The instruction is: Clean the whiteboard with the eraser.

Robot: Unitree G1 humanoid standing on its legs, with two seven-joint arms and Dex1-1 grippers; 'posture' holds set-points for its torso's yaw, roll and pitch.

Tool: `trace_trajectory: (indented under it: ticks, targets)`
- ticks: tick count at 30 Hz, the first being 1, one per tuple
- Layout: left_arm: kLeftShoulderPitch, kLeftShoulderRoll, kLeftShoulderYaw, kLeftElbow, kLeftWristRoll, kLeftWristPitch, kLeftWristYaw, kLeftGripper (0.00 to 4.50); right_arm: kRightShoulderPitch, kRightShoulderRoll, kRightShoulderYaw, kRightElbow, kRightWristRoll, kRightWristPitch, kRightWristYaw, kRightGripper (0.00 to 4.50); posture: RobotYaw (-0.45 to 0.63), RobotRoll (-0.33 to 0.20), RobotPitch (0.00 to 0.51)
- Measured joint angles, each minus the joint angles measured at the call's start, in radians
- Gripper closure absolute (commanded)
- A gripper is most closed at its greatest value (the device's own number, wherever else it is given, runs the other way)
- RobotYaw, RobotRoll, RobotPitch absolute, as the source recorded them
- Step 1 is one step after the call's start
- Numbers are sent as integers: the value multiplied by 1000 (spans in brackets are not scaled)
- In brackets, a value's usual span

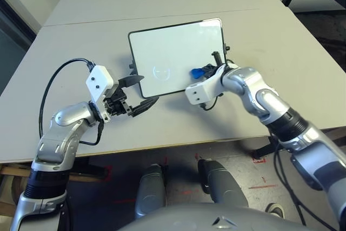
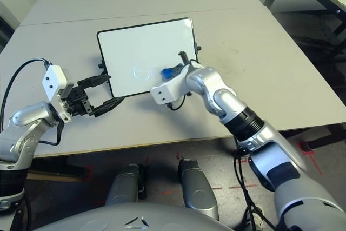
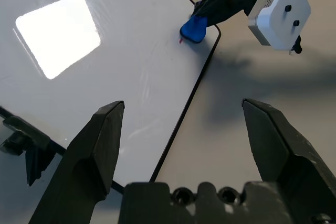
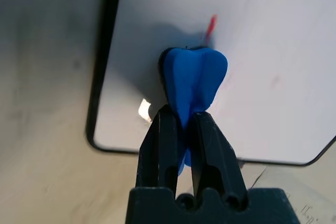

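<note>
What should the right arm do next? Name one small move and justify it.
Probably slide the pinched blue oblong eraser over the short red marker stroke: the right end effector grips it on the glossy whiteboard, the stroke just beyond its edge.

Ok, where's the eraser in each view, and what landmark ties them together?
Left eye: eraser, right of centre.
Right eye: near centre, slightly above.
Left wrist: upper right.
Right wrist: centre, between the right gripper's fingers.
Shared landmark: whiteboard's black frame.

No legible text, label, brand, number or sign — anywhere in view.
</note>
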Motion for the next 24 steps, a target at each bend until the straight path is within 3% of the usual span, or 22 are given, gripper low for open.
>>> trace_trajectory:
  ticks: [9, 17, 24]
  targets:
    - [-9, -4, -5, 0, 0, 5, 0, 0, 1, -28, -5, 14, -1, 3, 7, 4374, -82, 0, 156]
    - [-10, -8, -6, -1, 0, 11, 4, 0, -36, 90, 2, 65, -23, 61, 9, 4375, -71, 0, 158]
    - [-7, -10, -6, -4, 0, 11, 13, 0, -36, 137, 21, 44, -41, 66, 27, 4376, -62, 0, 159]
